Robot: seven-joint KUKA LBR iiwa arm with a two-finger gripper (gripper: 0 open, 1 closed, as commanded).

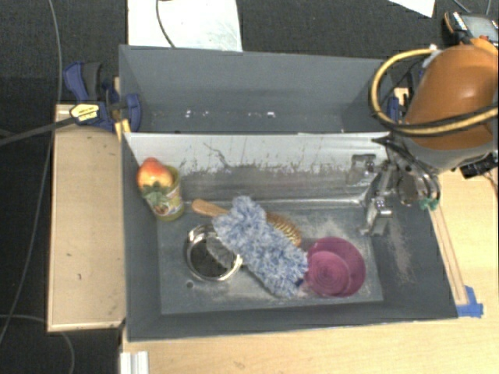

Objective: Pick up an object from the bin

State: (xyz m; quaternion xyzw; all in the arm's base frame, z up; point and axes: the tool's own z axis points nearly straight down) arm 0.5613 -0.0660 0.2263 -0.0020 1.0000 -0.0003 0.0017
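Magenta disc [337,266]: lower right, unlifted.
Gripper [376,213]: just upper right of disc; opening impossible to tell.
Remaining: grasp, lift.

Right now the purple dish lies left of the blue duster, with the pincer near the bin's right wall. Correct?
No: the camera view shows the purple dish right of the blue duster; the pincer is near the bin's right wall.
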